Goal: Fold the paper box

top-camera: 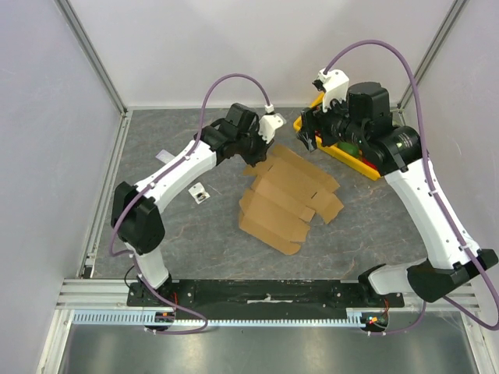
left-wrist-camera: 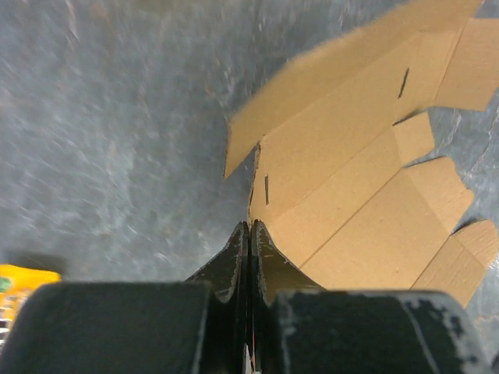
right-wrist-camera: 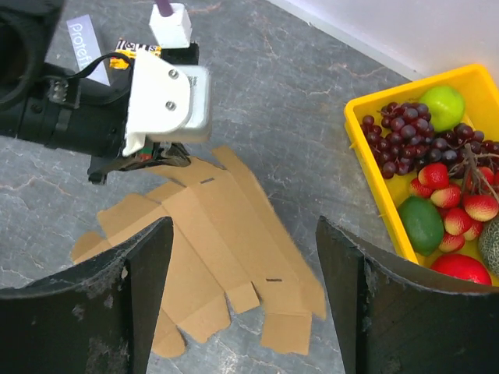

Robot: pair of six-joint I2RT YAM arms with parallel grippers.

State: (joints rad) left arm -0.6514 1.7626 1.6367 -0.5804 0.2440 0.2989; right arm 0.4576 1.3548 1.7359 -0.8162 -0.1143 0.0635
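The left fingers [left-wrist-camera: 249, 253] are pressing flat together, and the thin edge of the paper box [left-wrist-camera: 351, 195] is running straight into the seam between them. They appear to be nipping the sheet at a corner, just beside a short slit. From those tips the cardboard is spreading away unfolded, most of its panels and flaps lying on the grey tabletop [top-camera: 351, 241], while the flap nearest the tips is looking lifted and blurred.

The right fingers [right-wrist-camera: 140, 280] are standing wide apart with nothing between them. They are hovering above the sheet, whose long panel and end flaps are showing below and between them. The yellow tray [right-wrist-camera: 356, 144] of fruit [right-wrist-camera: 398, 132] is sitting off to their outer side, apart from the cardboard.

The step in hand is probably the first fold, with one arm quickly moving the sheet while the other is coming in for a flap. Doing it well likely means the left fingers letting go of the sheet in a moment, since a grip this close to the edge could slip or tear the corner. The right fingers should be descending square to a crease line, closing on one flap only. They should then be turning it over along the crease rather than dragging the whole sheet toward the tray
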